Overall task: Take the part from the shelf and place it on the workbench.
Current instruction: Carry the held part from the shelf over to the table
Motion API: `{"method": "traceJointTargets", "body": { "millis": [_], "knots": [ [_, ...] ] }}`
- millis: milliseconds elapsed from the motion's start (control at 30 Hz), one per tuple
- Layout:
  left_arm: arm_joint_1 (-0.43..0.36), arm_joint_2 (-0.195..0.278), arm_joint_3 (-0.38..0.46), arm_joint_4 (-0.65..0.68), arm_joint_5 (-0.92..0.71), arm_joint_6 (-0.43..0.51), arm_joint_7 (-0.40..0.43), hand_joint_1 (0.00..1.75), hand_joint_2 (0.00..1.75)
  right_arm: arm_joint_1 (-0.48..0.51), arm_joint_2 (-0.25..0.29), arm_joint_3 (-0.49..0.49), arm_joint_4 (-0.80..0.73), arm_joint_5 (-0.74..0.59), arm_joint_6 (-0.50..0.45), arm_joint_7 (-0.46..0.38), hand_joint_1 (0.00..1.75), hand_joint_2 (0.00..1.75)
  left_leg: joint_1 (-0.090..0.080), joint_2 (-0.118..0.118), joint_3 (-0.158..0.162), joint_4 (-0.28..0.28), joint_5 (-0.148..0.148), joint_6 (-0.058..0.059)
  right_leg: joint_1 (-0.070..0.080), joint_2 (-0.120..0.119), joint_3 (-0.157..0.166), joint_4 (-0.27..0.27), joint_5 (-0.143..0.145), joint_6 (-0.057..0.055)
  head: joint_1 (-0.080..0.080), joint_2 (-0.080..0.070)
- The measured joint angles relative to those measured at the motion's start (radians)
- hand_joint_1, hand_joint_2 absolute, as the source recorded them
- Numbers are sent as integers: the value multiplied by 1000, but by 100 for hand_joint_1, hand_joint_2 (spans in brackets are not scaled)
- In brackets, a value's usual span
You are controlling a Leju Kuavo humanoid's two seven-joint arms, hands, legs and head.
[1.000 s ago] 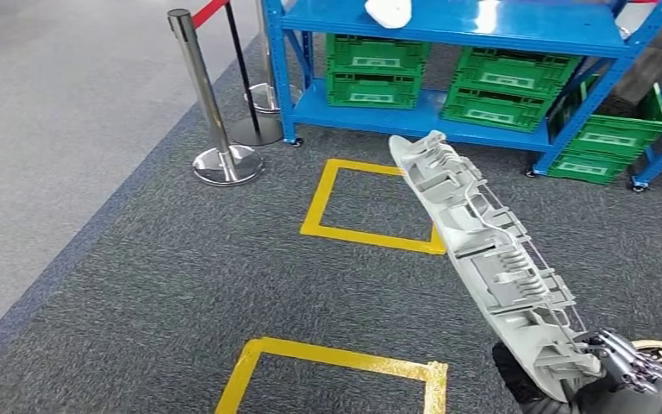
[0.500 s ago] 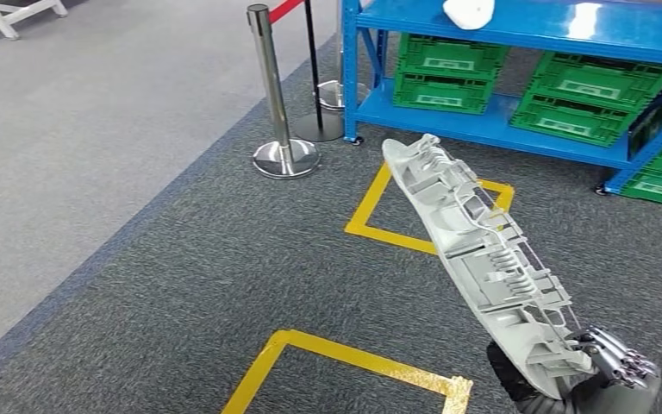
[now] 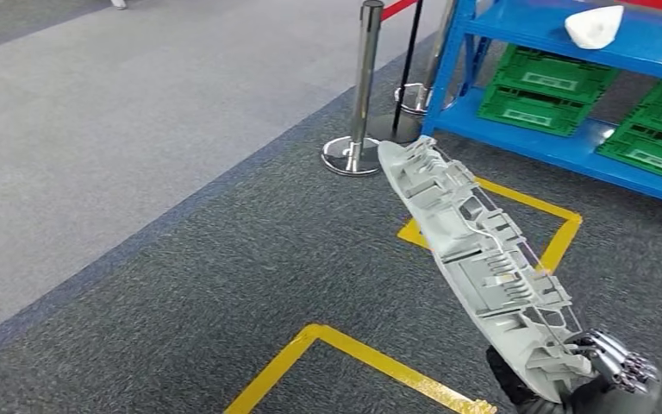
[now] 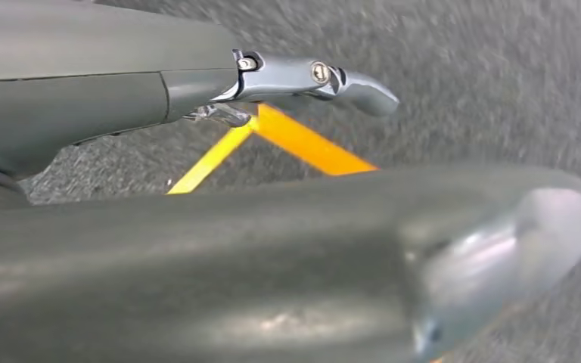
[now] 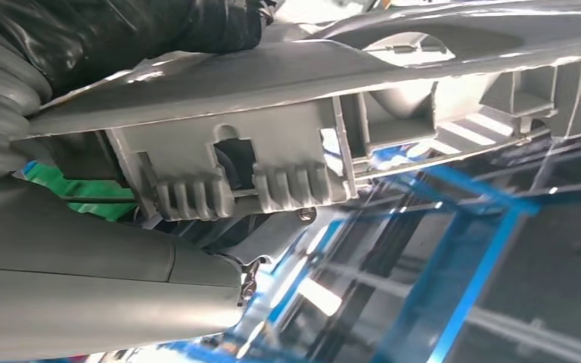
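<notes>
The part (image 3: 474,259) is a long grey plastic moulding with ribs and clips on its upper face. My right hand (image 3: 608,375) grips its near end at the lower right of the head view, and the part slants up and away over the dark carpet. In the right wrist view the ribbed underside of the part (image 5: 287,174) lies against my right hand (image 5: 83,287), with the blue shelf frame behind it. My left hand (image 4: 219,257) hangs over the carpet and a strip of yellow tape, fingers straight and holding nothing.
A blue shelf (image 3: 569,43) stands at the upper right with green crates (image 3: 552,90) on its lower level and a white object (image 3: 593,26) on top. A steel stanchion (image 3: 364,86) stands by its corner. Yellow tape squares (image 3: 560,228) mark the carpet. Lighter grey floor (image 3: 95,129) lies to the left.
The camera has swung to the left, so the shelf, stanchion and tape squares have slid to the right. The part stays in my right hand at the same slant.
</notes>
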Motion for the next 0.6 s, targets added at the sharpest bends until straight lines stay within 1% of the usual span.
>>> {"method": "traceJointTargets", "body": {
  "millis": [33,67,100,133,167,200,233,267,300,333,367,400,433,467,500,533,567,600],
  "knots": [
    [-1,1,1,0,0,0,0,0,0,0,-2,0,1,0,0,0,175,175,0,-15,-1,0,0,1,0,8,-31,63,-21,0,2,0],
    [-1,1,2,0,1,0,0,0,0,1,-3,0,3,0,0,1,175,175,0,-29,-1,1,1,1,1,11,-50,97,-23,0,2,0],
    [0,1,3,0,1,0,0,0,0,1,-4,0,4,0,0,1,175,175,0,-45,0,2,0,1,0,13,-52,90,-3,0,2,0],
    [0,1,4,0,0,-1,0,0,0,2,-5,0,5,0,0,1,175,175,1,-61,2,4,0,-1,-1,17,-36,45,34,0,2,0],
    [0,1,4,0,0,-2,0,0,0,2,-7,0,6,0,0,1,175,175,2,-76,2,7,-2,-3,-3,31,-8,-25,77,0,2,0],
    [-1,1,5,0,0,-3,0,0,0,1,-8,0,6,0,0,1,175,175,1,-90,0,13,-4,-7,-6,54,19,-90,106,1,4,0],
    [-2,1,6,0,0,-4,0,0,0,1,-8,1,7,1,0,1,175,175,1,-103,-5,20,-6,-12,-8,74,41,-138,121,0,4,0],
    [-2,1,7,0,0,-4,0,0,0,1,-9,3,7,2,0,0,175,175,2,-115,-12,26,-6,-18,-9,87,53,-162,123,-1,5,0],
    [-2,1,9,0,0,-4,0,0,0,2,-10,4,8,3,0,1,175,175,2,-127,-18,30,-5,-23,-8,89,58,-167,118,-3,6,0],
    [0,1,11,0,-1,-4,0,0,0,2,-10,5,9,5,0,1,175,175,5,-139,-23,31,-3,-28,-8,78,60,-168,117,-7,5,0],
    [3,2,13,0,-1,-4,0,0,0,2,-11,6,9,7,0,1,175,175,5,-136,-26,35,-5,-33,-8,66,61,-169,119,-11,6,0],
    [5,2,14,0,-1,-4,0,0,0,2,-11,7,9,8,0,1,175,175,4,-117,-33,49,-14,-38,-9,54,63,-171,120,-16,3,0],
    [5,2,14,0,-1,-4,0,0,0,1,-11,7,9,9,0,1,175,175,3,-88,-48,82,-33,-43,-10,40,65,-172,120,-22,-1,0],
    [3,1,14,0,-2,-4,0,0,0,2,-11,7,9,11,0,1,175,175,3,-53,-71,134,-61,-48,-9,25,67,-173,119,-28,-6,0],
    [1,0,14,0,-2,-4,0,0,0,2,-11,7,9,12,0,1,175,175,5,-28,-103,202,-92,-52,-7,10,67,-173,117,-32,-10,0],
    [-1,-1,14,0,-2,-4,0,0,0,3,-11,7,9,12,0,1,175,175,7,-18,-135,267,-116,-54,-4,-6,68,-173,116,-35,-13,0],
    [-1,-2,14,0,-2,-4,0,0,0,3,-11,7,9,13,0,1,175,175,9,-14,-155,308,-126,-55,-2,-21,69,-173,114,-37,-13,0],
    [0,-2,14,0,-2,-4,0,0,0,3,-11,7,9,13,0,1,175,175,10,-12,-159,315,-118,-53,0,-35,70,-173,112,-38,-13,0]
  ]
}}
